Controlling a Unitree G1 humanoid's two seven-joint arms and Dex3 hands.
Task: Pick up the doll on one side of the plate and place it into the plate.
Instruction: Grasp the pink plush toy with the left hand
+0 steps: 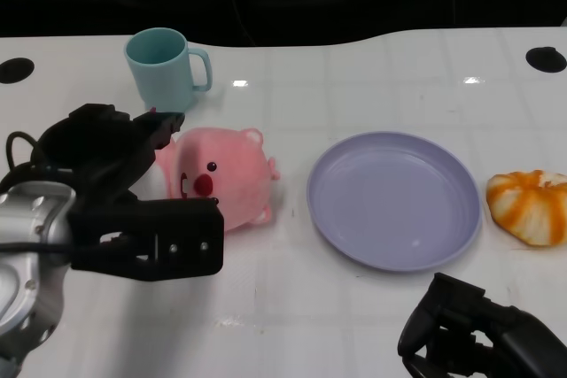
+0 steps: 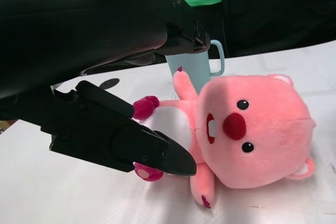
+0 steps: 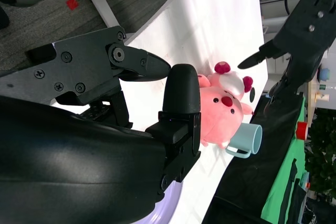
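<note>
From the head view we see the whole table (image 1: 283,325): a pink plush doll (image 1: 221,174) lies on its back just to the left of the lavender plate (image 1: 394,199), not touching it. Behind the doll stands a light blue mug (image 1: 164,66), and on the far side of the plate lies an orange-and-white bread roll (image 1: 532,205), close to the rim.

The left wrist view gives what the head view hides. Here the doll's (image 2: 252,137) face, red nose and dark pink paws are clear, and we see the mug (image 2: 197,69) just behind its raised arm. One finger (image 2: 131,140) of the left hand (image 2: 121,124) reaches down beside the doll's paws, and another part of the hand passes above. We cannot tell if this finger touches the paw.

In the head view the left hand (image 1: 133,201) is around the doll's left side with its fingers spread apart, one part above the doll near the mug and one part in front of it. It has not closed on the doll.

The right hand (image 1: 478,329) hovers near the table's front edge, in front of the plate. Its fingers look curled and hold nothing. The right wrist view shows its fingers (image 3: 181,103) close up, and far behind them the doll (image 3: 220,108), the mug (image 3: 247,140) and the left hand (image 3: 299,30).
</note>
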